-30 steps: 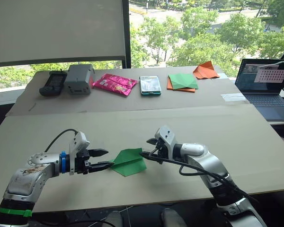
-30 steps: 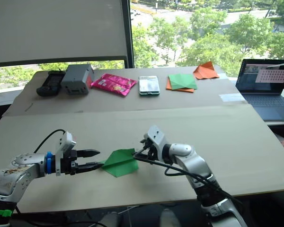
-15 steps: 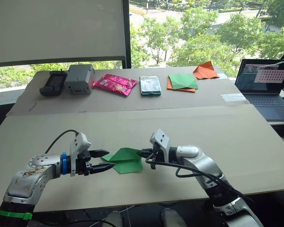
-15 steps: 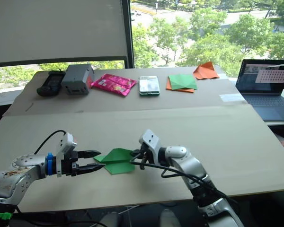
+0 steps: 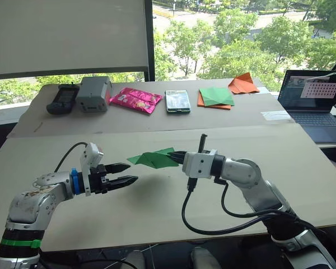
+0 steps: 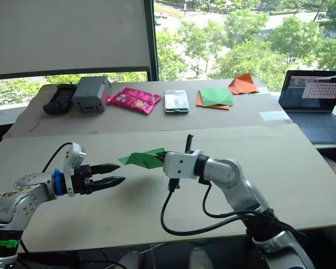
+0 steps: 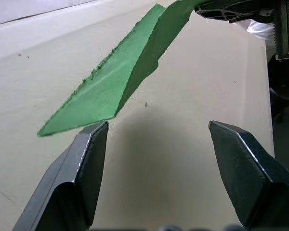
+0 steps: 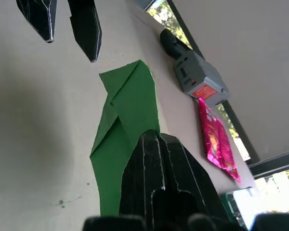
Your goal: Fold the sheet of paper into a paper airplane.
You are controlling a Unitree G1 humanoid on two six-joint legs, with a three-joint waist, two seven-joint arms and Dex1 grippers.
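**A:** Start at the tools. What is each one doing?

**B:** The right gripper (image 5: pixel 178 157), just right of centre in the left eye view, is pinched together on one end of the sheet of paper (image 5: pixel 153 159). The left gripper (image 5: pixel 126 173), lower left of centre, has its fingers spread apart with nothing between them; in the left wrist view the paper's free tip hangs just above one fingertip.

**A:** And what has changed in the last second?

**B:** A second ago the folded green piece lay lower in the frame, down at the cardboard table (image 5: pixel 302 168), with both grippers at its ends. Now the right arm has raised it and rolled its wrist over, so the paper is off the surface and higher in the frame. The left gripper is still open and sits a little apart from it.

**A:** Meaning for the task?

**B:** I judge it a re-grip or turn-over between creases; the plane looks unfinished.

**A:** Which way does it lie?

**B:** Its long axis runs roughly left-right across the frame, near level, the narrow point aimed at frame left, toward the left gripper, the clamped end at right.
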